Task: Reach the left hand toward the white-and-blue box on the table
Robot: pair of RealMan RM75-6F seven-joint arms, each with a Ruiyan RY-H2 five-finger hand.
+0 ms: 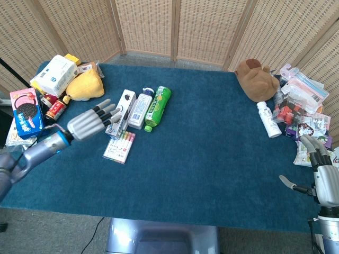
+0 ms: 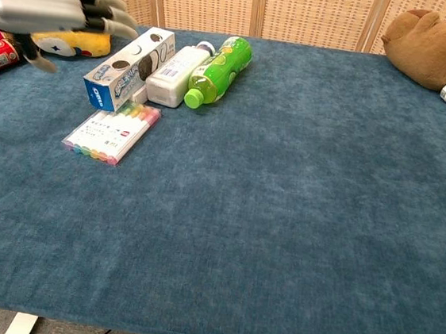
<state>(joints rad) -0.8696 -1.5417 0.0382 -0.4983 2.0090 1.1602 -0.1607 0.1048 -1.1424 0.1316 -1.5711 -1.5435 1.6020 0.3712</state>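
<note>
The white-and-blue box [image 1: 121, 112] [image 2: 130, 68] lies flat on the blue table, left of a white bottle [image 1: 140, 108] [image 2: 177, 75] and a green bottle [image 1: 158, 108] [image 2: 219, 70]. My left hand [image 1: 91, 122] [image 2: 53, 1] hovers just left of the box with its fingers stretched out and apart, fingertips reaching the box's near end, holding nothing. In the chest view it floats above the table at the top left. My right hand [image 1: 324, 174] stays at the table's front right corner, fingers spread and empty.
A marker pack [image 1: 119, 146] [image 2: 112, 131] lies just in front of the box. A yellow plush [image 1: 85, 85] [image 2: 67, 41], a tissue pack [image 1: 55, 74] and a cookie box [image 1: 25, 112] crowd the left edge. A brown plush [image 1: 256, 79] [image 2: 433, 47], a white bottle [image 1: 268, 119] and snack packets sit at the right.
</note>
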